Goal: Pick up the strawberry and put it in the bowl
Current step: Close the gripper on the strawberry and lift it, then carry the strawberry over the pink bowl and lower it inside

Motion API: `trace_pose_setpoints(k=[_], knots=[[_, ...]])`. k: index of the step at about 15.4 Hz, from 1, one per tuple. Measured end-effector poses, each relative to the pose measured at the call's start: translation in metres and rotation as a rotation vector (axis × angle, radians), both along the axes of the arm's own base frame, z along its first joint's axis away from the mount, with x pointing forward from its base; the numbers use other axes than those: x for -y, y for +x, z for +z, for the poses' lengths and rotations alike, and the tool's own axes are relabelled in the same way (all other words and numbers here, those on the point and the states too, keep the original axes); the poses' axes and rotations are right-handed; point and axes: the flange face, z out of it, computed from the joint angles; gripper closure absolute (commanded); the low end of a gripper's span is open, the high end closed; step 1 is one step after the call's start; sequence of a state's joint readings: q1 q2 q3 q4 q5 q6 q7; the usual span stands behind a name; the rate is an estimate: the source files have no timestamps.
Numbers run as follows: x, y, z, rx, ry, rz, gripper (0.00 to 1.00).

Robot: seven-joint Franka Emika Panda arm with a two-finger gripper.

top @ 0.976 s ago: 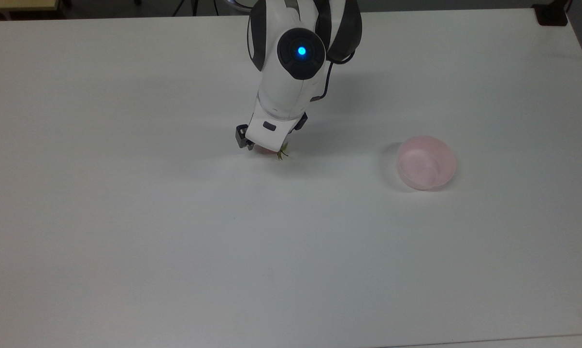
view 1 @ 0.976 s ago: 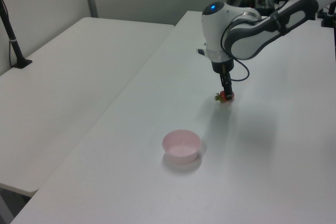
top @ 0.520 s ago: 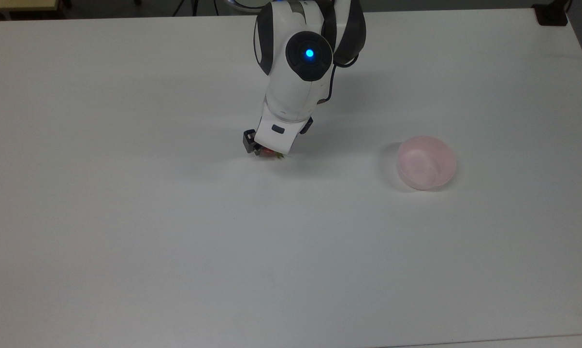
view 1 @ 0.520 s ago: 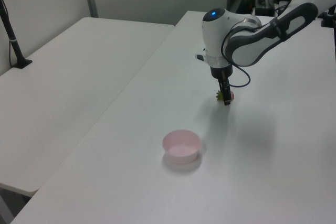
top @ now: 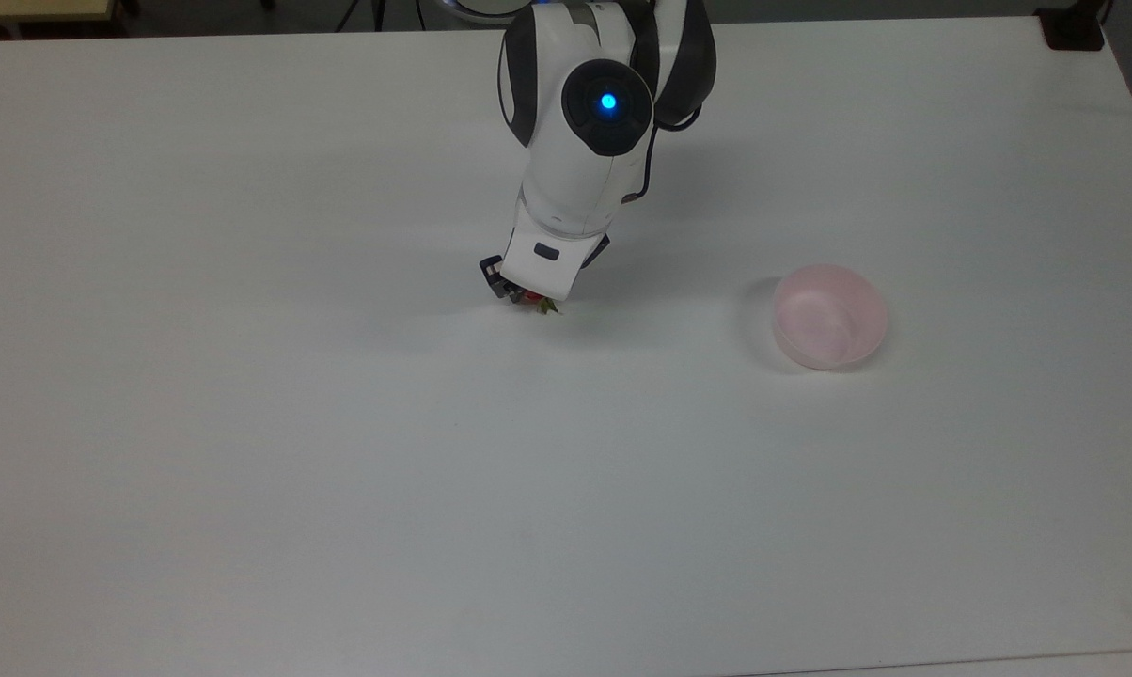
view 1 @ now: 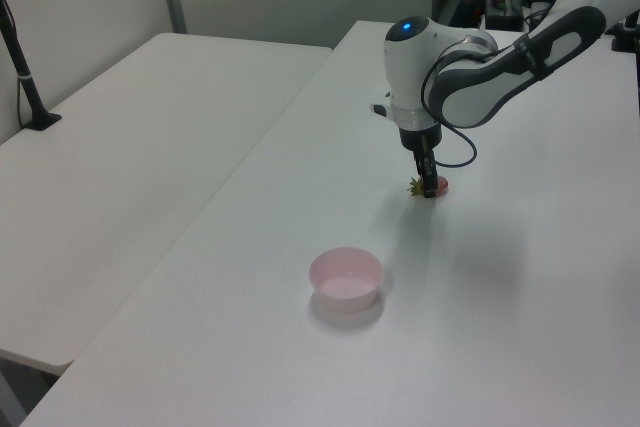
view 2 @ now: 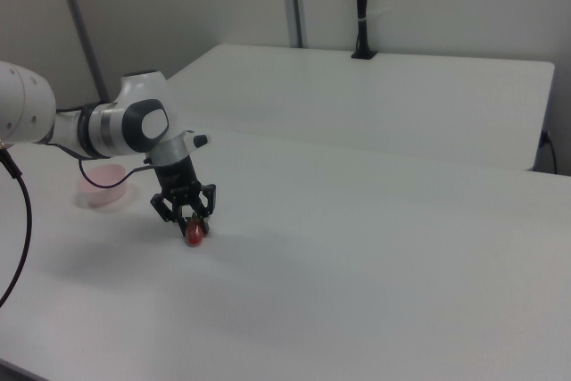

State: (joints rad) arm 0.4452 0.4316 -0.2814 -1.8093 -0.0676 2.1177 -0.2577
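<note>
One arm on a white table [top: 246, 423], wrist pitched nearly straight down with the gripper [view 2: 193, 227] at table level, fingers pointing at the surface. Gripper is closed in around the strawberry [view 2: 194, 236]: in the right view both dark fingers [view 2: 207, 202] bracket the red fruit from either side, with the berry sitting at their tips and at or just off the tabletop; actual lift-off cannot be told. In the top view the white hand housing covers most of the berry, only a sliver of red and the green cap [top: 547, 305] poke out from under it on the side facing the bowl [top: 830, 316]. Left view agrees: cap [view 1: 415, 186] sticks out toward the left view's left of the fingers, red body [view 1: 441, 186] on the other side. Blue status light [top: 608, 102] on the wrist joint is lit; forearm runs back from the wrist toward the table's far edge in the top view, with a black cable [top: 643, 169] looped alongside. Bowl is upright, pale pink, nothing inside it, well apart from the strawberry, to the top view's right of the gripper and slightly nearer the camera. In the right view the bowl [view 2: 104, 192] sits behind the arm, partly hidden by the link. A second white table [view 1: 150, 137] stands beside the bowl's table, separated by a narrow gap.
</note>
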Motion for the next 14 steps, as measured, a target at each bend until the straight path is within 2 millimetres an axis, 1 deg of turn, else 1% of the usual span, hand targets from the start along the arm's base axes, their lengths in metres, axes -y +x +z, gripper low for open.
trace_pose_setpoints(k=[2, 3, 5, 7, 8, 9, 10, 11, 12, 13, 14], knots=[[-0.001, 0.002, 0.006, 0.011, 0.003, 0.001, 0.55], [-0.002, 0.006, 0.015, 0.029, 0.008, 0.002, 0.55], [-0.007, 0.016, 0.044, 0.068, 0.027, -0.004, 0.55], [-0.017, 0.026, 0.086, 0.095, 0.082, -0.029, 0.55], [-0.025, 0.030, 0.109, 0.110, 0.113, -0.034, 0.55], [-0.037, 0.031, 0.128, 0.127, 0.140, -0.045, 0.55], [-0.052, 0.031, 0.143, 0.149, 0.158, -0.071, 0.55], [-0.069, 0.029, 0.151, 0.167, 0.166, -0.101, 0.55], [-0.089, 0.026, 0.153, 0.177, 0.171, -0.127, 0.55], [-0.113, 0.023, 0.149, 0.179, 0.173, -0.144, 0.55], [-0.138, 0.020, 0.141, 0.176, 0.172, -0.154, 0.55]])
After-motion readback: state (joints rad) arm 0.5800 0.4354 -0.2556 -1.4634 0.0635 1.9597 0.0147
